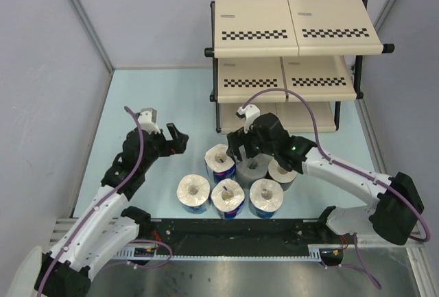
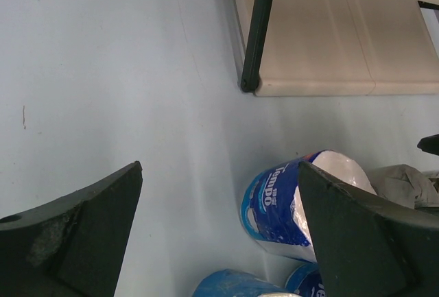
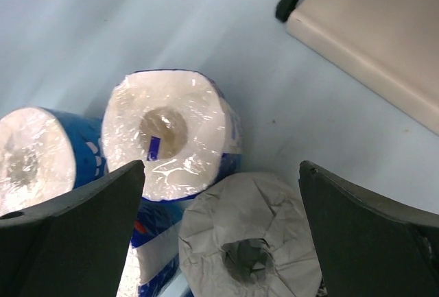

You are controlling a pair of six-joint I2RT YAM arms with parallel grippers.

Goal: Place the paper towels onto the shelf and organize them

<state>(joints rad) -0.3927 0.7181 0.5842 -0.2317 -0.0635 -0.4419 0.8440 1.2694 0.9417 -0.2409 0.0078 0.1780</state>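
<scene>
We are hovering the right gripper (image 1: 245, 147), wide and empty, over the crumpled grey roll (image 1: 252, 168) among the short fat paper towels (image 1: 230, 197) by the table's (image 1: 158, 105) near edge. In closing we are risking toppling its tight-packed neighbours. The left gripper (image 1: 177, 139) is gaping empty, and the beige checkered shelf (image 1: 295, 29) is standing at the far edge.

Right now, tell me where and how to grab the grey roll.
Come from above: the grey roll stands on end, core up, below the right hand. Rolls crowd its sides, so probably pinch the wall facing the shelf, one finger in the core.
</scene>
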